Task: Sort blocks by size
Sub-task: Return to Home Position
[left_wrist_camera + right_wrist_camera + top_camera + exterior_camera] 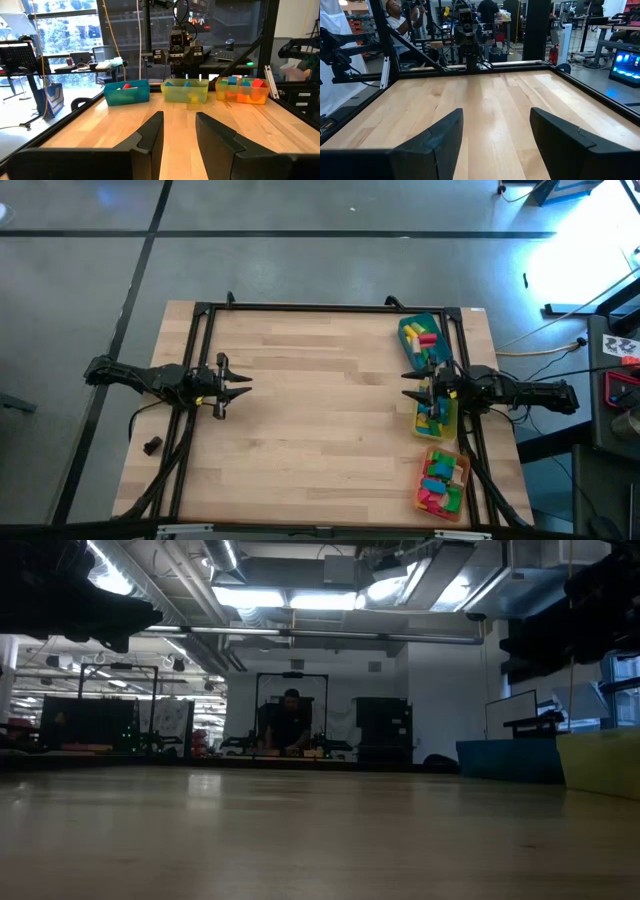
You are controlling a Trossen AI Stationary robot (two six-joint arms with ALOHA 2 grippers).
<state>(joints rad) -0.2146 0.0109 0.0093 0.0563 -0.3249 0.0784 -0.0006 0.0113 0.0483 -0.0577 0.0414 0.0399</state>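
We are looking at the left gripper, hanging over the left side of the desk with its fingers spread and holding nothing. The right gripper is facing it from the right side, also spread and empty, its arm crossing above the yellow tray. The blocks are lying in the teal tray, the yellow tray and the orange tray along the right edge.
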